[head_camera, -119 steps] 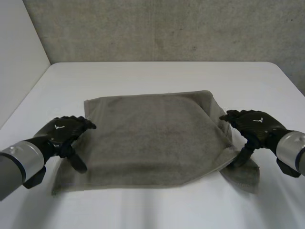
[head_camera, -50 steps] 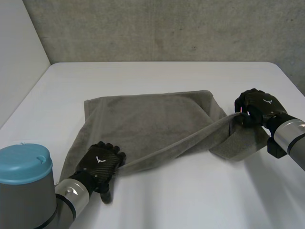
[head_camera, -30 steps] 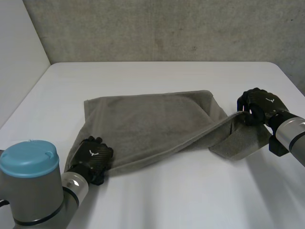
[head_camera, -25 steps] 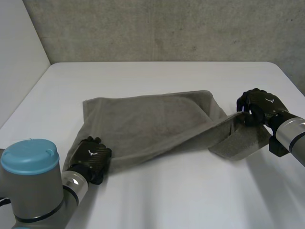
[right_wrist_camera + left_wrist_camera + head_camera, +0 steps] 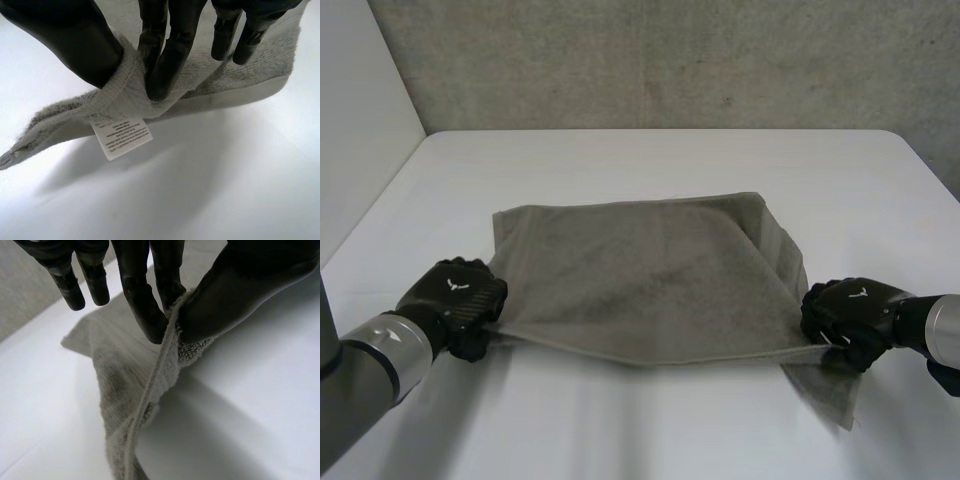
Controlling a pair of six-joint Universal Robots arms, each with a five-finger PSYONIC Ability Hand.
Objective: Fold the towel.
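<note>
While left hand (image 5: 455,300) pinches towel (image 5: 640,280) at near-left corner | right hand (image 5: 845,312) pinches near-right corner

L hand (image 5: 455,295) lower left of frame, R hand (image 5: 848,312) lower right, both low, knuckles up. Each pinches towel (image 5: 640,275) btw thumb & fingers.
</note>
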